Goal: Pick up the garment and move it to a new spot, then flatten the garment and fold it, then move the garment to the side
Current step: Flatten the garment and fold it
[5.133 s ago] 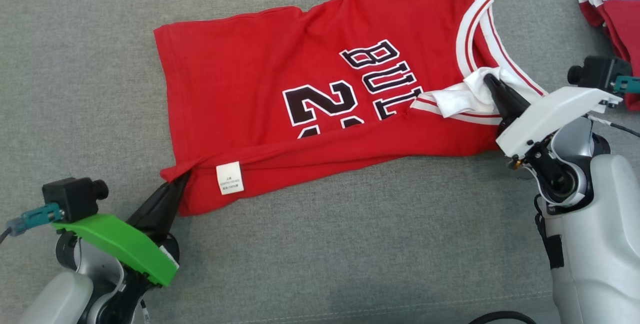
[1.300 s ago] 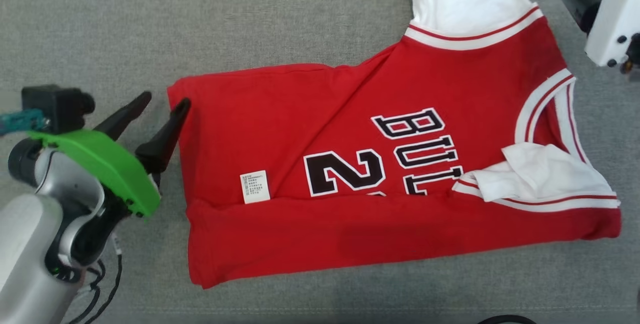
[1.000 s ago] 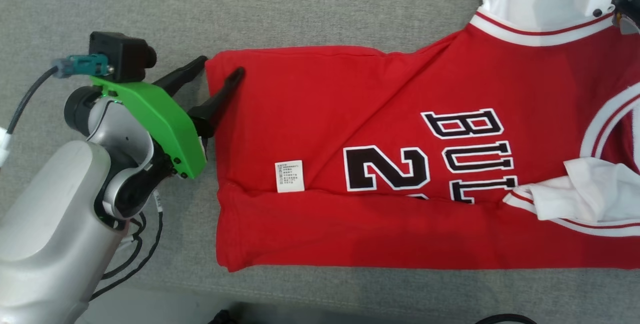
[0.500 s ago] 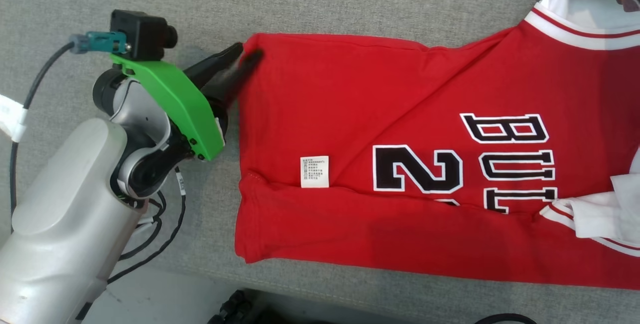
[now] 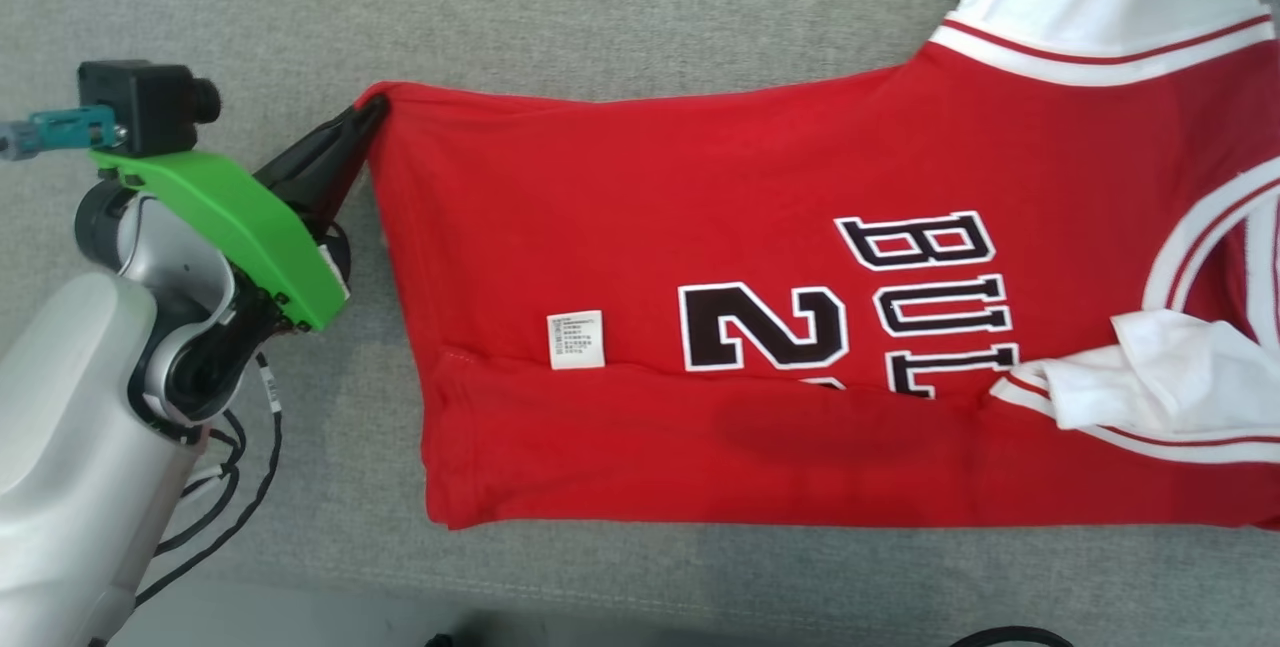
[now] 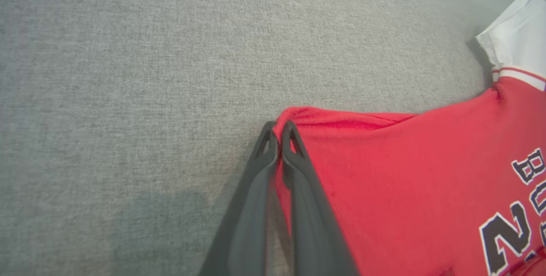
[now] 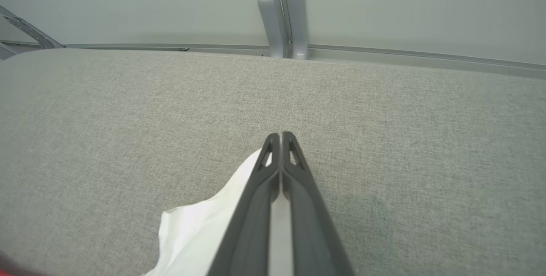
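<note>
Grey arm [image 5: 70, 427], green cover [image 5: 225, 227], blk cam [image 5: 145, 105], 2 dark fingers [image 5: 315, 162]

The pale left arm [image 5: 60, 407], green-covered at the wrist, angles forward and inward with the left tool [image 5: 368, 115] pinched shut on the jersey [image 5: 700, 227] corner, while the right tool [image 7: 280, 136] is closed tip to tip on its white sleeve [image 7: 200, 225].

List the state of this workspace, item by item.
Surface: grey fabric pad, flat.
Job's things: red jersey, partly folded, near edge turned over, white care label showing.
Clutter: nothing seen.
Grippers: left gripper shut on the jersey's far hem corner; right gripper shut on its white sleeve.
Cables: black cables beside the left arm's base.
Surroundings: pale wall and grey posts behind the pad.
</note>
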